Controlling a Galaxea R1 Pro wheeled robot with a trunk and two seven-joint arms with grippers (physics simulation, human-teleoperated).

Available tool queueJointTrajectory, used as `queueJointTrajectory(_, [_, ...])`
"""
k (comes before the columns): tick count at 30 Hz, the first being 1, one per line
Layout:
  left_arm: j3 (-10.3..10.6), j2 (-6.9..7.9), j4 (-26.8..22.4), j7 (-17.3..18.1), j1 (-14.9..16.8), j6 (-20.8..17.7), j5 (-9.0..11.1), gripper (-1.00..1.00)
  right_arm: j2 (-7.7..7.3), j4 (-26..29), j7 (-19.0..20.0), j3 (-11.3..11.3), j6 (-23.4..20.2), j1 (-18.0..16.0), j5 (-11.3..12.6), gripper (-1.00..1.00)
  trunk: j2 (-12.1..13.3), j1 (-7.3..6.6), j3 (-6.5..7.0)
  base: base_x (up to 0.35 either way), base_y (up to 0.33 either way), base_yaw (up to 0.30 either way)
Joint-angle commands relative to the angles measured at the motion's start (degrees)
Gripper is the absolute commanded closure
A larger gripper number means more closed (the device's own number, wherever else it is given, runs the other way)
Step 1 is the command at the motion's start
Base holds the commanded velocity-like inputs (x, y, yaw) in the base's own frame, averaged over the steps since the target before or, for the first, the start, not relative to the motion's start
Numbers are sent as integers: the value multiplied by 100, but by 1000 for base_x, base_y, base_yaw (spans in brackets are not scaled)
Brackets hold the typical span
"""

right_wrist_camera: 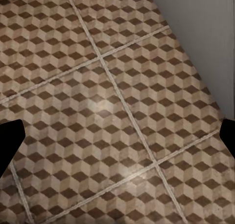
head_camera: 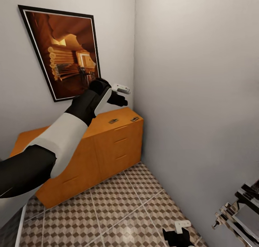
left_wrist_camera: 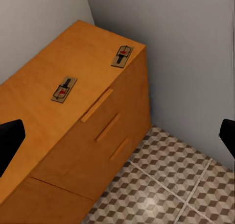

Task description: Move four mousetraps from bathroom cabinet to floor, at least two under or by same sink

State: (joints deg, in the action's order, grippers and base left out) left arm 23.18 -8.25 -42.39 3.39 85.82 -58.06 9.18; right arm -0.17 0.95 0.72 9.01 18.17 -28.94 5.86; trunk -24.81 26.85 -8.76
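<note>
Two mousetraps [left_wrist_camera: 64,89] [left_wrist_camera: 122,56] lie on the cabinet [left_wrist_camera: 44,136] top, well apart (corner end). Left gripper [left_wrist_camera: 117,136] hangs above, fingers apart, empty. Right gripper [right_wrist_camera: 117,136] over the tiled floor [right_wrist_camera: 112,106], fingers apart.

no text, label, brand, number or sign can be read anywhere in these pictures, not on any surface shown.

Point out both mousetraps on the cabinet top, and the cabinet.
Mousetrap nearer the corner [left_wrist_camera: 122,56], left wrist view, middle of its plate.
Other mousetrap [left_wrist_camera: 63,89], left wrist view, middle of its plate.
Cabinet [left_wrist_camera: 110,127], left wrist view, a drawer handle.
</note>
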Motion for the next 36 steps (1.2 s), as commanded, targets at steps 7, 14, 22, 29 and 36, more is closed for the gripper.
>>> queueJointTrajectory(7, [11,7,2,5,-3,-21,14,-100,8,-7,7,48,20,-6,61,-100,-11,3,30,0,4,-164])
queueJointTrajectory(14, [11,9,2,34,-17,-21,17,-100,9,-7,7,48,20,-6,60,-100,-11,3,71,0,87,-163])
queueJointTrajectory(22, [11,120,1,948,-22,-13,14,-100,12,-7,0,48,20,-6,60,-100,-11,3,114,0,156,-145])
queueJointTrajectory(29, [11,178,10,1173,-27,-10,14,-100,17,-7,-5,48,20,-6,58,-100,-11,3,128,0,228,-56])
queueJointTrajectory(36, [11,189,11,1200,-29,-10,14,-100,17,-7,-9,48,20,-6,60,-100,-11,3,130,0,273,-8])
